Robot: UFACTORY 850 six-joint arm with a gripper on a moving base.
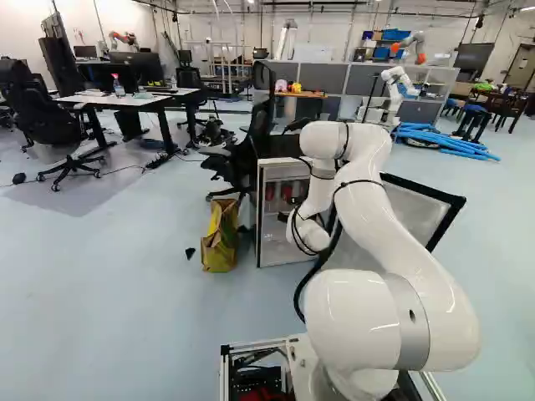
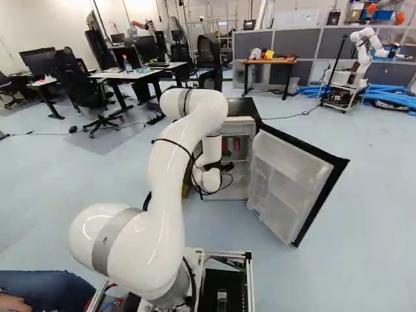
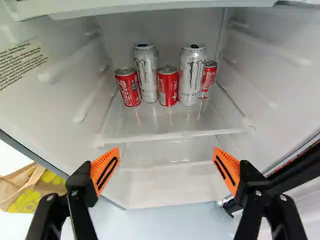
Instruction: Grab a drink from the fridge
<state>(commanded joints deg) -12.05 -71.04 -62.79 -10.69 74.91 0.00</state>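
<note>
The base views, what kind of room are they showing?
Probably a robotics lab or workshop: another robot stands on a wheeled cart, desks hold monitors, and grey partition panels line the far side.

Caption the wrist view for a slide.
Open gripper facing three red cans and two silver cans on a fridge shelf.

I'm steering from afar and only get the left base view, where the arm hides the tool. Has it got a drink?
Observer: No, the wrist view shows the tool open, with nothing between its fingers.
Operator: I can just make out something red in the fridge. What stands beside the middle drink?
Observer: The middle one is a short red can, with a tall silver can on one side and another silver can on the other.
</note>
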